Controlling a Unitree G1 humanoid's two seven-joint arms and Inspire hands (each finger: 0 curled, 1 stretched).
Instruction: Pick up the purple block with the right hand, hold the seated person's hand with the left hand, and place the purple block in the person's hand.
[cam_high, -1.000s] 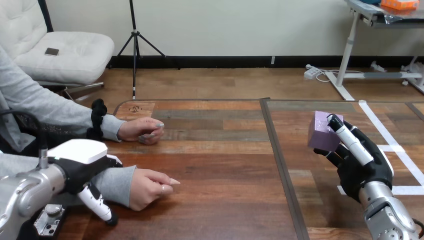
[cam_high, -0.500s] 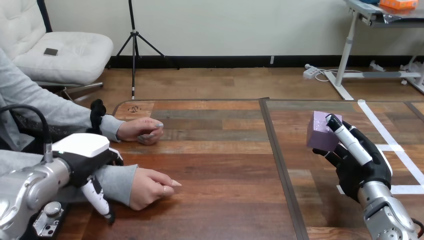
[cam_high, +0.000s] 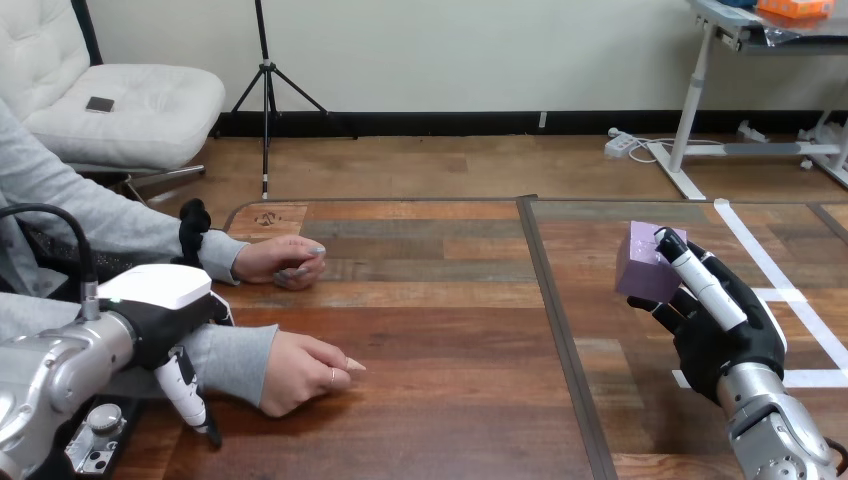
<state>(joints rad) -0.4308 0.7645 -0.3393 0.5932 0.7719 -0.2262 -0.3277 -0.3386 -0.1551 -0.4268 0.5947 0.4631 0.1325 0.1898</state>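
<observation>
Okay, right hand (cam_high: 715, 325) is up over the right half of the wooden table (cam_high: 450, 340), and I've got the purple block (cam_high: 643, 262) gripped in it. Its black-and-white fingers (cam_high: 700, 280) are curled against the block's right face. The block is tipped a little and looks clear of the tabletop.

Left hand (cam_high: 160, 308) sits low at my left, white shell up, right over the grey sleeve (cam_high: 235, 358) of the person's nearer arm, just behind the wrist. From up here I can't tell whether it's closed on that arm or merely hanging over it.

The person's nearer hand (cam_high: 305, 372) rests on the wood, loosely curled, knuckles up. The person's farther hand (cam_high: 285, 262) lies on the table beyond it, also curled. The block is well apart from both of them.
</observation>
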